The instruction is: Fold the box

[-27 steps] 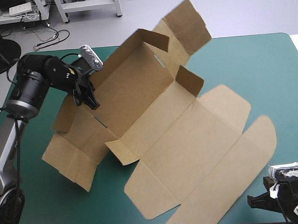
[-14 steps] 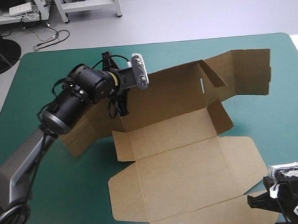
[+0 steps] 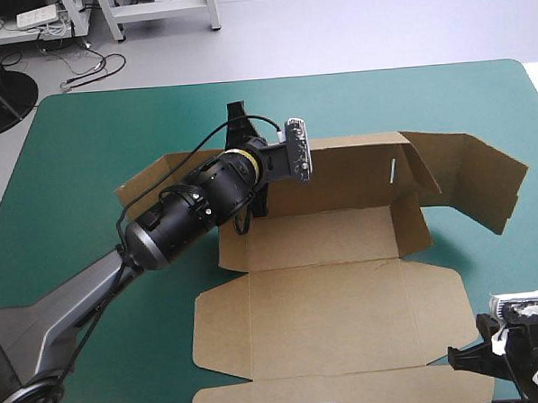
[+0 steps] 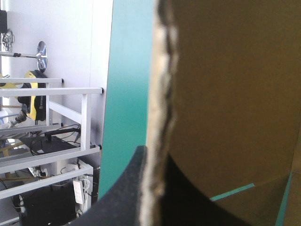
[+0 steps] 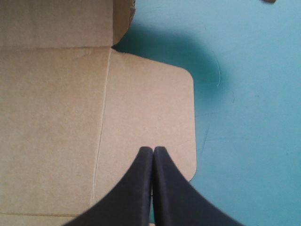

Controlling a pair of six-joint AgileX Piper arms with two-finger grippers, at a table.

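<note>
The table [image 3: 85, 139] with its teal-green cover carried the brown cut-board box [image 3: 338, 315] across its middle and near side. The box's broad lid panel [image 3: 346, 288] lay flat toward the near edge. Its far long wall [image 3: 349, 175] stood raised, and a side flap [image 3: 471, 182] angled up at the right end. By my reading, that wall stood because the left gripper [image 3: 256, 198], with two black fin-shaped fingers, pinched its upper edge. In the left wrist view the board's raw edge ran up between the fingers, one on each side. The right gripper [image 5: 153, 150] hung over the rounded corner flap [image 5: 150, 108] at the near right. Its fingers were pressed together in a point and gripped nothing, probably parked clear until another wall needed tucking.
</note>
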